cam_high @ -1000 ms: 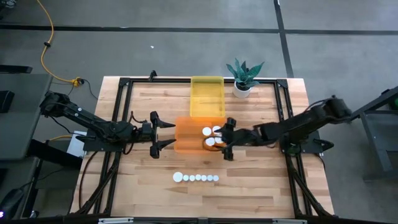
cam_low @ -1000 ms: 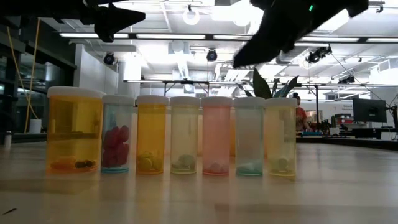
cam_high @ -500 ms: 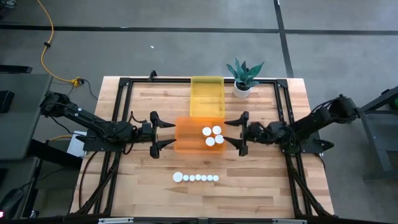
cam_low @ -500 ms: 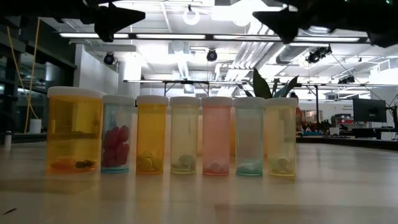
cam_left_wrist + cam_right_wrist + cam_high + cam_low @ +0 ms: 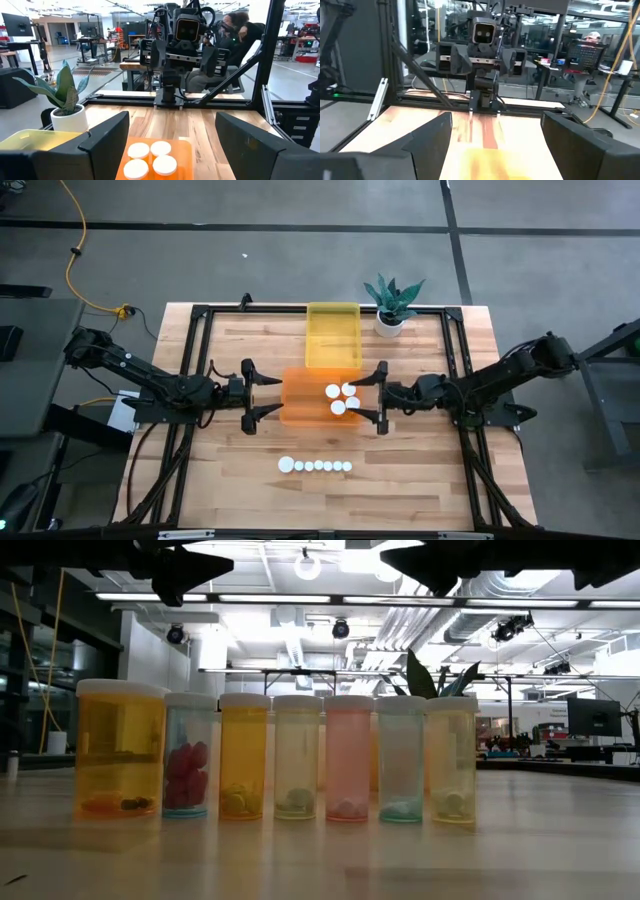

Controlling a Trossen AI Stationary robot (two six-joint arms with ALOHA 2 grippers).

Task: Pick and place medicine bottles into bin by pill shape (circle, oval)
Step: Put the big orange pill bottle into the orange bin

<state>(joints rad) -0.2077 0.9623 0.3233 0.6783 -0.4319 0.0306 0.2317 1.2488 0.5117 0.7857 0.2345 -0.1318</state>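
Several medicine bottles [image 5: 315, 466] with white caps stand in a row on the table near its front edge; the low view shows the row [image 5: 297, 760] upright. More white-capped bottles [image 5: 341, 397] stand in the orange bin [image 5: 300, 400], and their caps show in the left wrist view [image 5: 150, 158]. The yellow bin [image 5: 332, 335] sits behind the orange one. My left gripper [image 5: 262, 393] is open and empty, just left of the orange bin. My right gripper [image 5: 378, 393] is open and empty at the bin's right edge, above the table.
A white pot with a green plant [image 5: 390, 320] stands at the back, beside the yellow bin. A black frame [image 5: 200, 315] runs around the tabletop. Bare wood lies left and right of the bottle row.
My right gripper has risen from a downward tilt over the orange bin's right part to level. It has drawn back toward the table's right edge, then come a little way back toward the bin. The caps that it covered now show in the bin.
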